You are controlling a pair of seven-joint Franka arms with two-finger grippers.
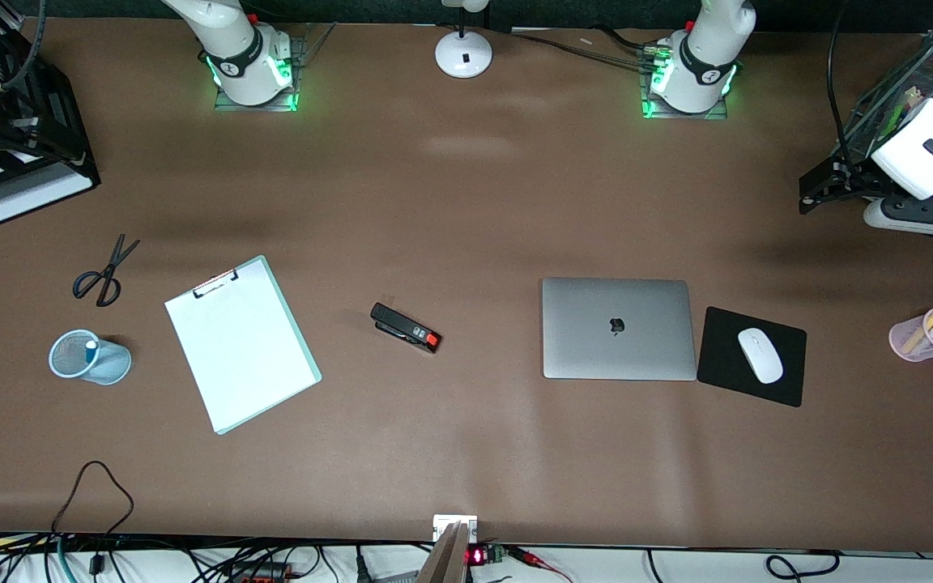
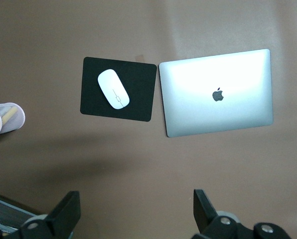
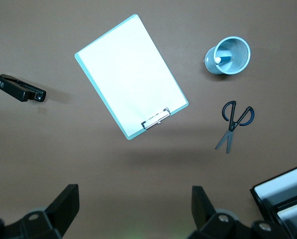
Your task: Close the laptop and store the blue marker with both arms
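Laptop point(image 1: 618, 328) is lid-down flat on the desk point(image 1: 466, 453), toward the left arm's end, right beside the black mousepad point(image 1: 726, 368) with the white mouse point(image 1: 760, 355). Left pincer point(image 2: 136, 214) hangs high over the desk near it, fingers spread, gripping nothing. Blue marker point(image 1: 91, 350) stands in the blue mesh cup point(image 1: 87, 357) near the right arm's end; right pincer point(image 3: 133, 211) is up above, released too, with the clipboard point(image 3: 130, 74) and scissors point(image 3: 234, 122) below.

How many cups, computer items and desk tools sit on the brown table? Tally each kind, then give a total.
Cups: 2 (blue cup, pink cup)
Computer items: 3 (laptop, mousepad, mouse)
Desk tools: 3 (scissors, clipboard, stapler)
Total: 8
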